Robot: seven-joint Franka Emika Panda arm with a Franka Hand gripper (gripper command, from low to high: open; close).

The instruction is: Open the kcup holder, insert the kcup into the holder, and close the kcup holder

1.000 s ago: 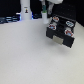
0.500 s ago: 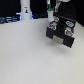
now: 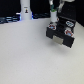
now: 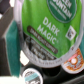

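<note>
The kcup [image 4: 46, 27] sits held in the pincer [image 3: 53, 22], green lid facing the wrist camera; the open holder [image 3: 62, 34] lies directly below.

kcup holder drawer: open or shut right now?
Open. In the exterior view the kcup holder has its drawer pulled out toward the camera, and the wrist view shows the kcup above the pods inside.

1. "DARK MAGIC" is printed in white on the green lid of the kcup [image 4: 47, 27], seen directly in front of the wrist camera.
2. Partial lettering, apparently "GREEN MOUNTAIN", is seen higher up on that lid.
3. Smaller print beneath cannot be read.
</note>
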